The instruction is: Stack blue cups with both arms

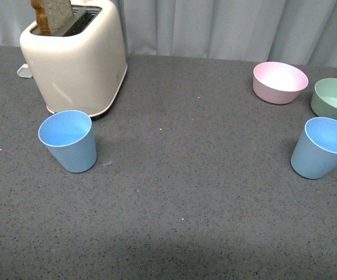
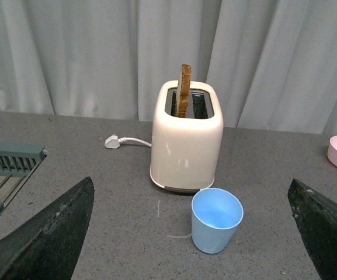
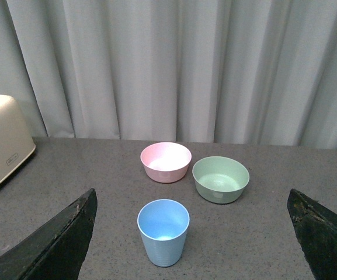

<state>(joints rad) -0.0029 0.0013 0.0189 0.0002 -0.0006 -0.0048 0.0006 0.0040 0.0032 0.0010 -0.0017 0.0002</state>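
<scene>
Two light blue cups stand upright and empty on the grey table. One blue cup (image 1: 69,140) is at the left, just in front of the toaster; it also shows in the left wrist view (image 2: 216,220). The other blue cup (image 1: 322,147) is at the right edge, in front of the bowls; it also shows in the right wrist view (image 3: 163,231). My left gripper (image 2: 191,233) is open, the left cup between and ahead of its black fingers. My right gripper (image 3: 191,233) is open, the right cup ahead of it. Neither arm shows in the front view.
A cream toaster (image 1: 77,58) with a slice of toast stands at the back left, its white plug (image 2: 113,142) beside it. A pink bowl (image 1: 280,82) and a green bowl (image 1: 335,100) sit at the back right. A grey rack (image 2: 4,169) lies at the far left.
</scene>
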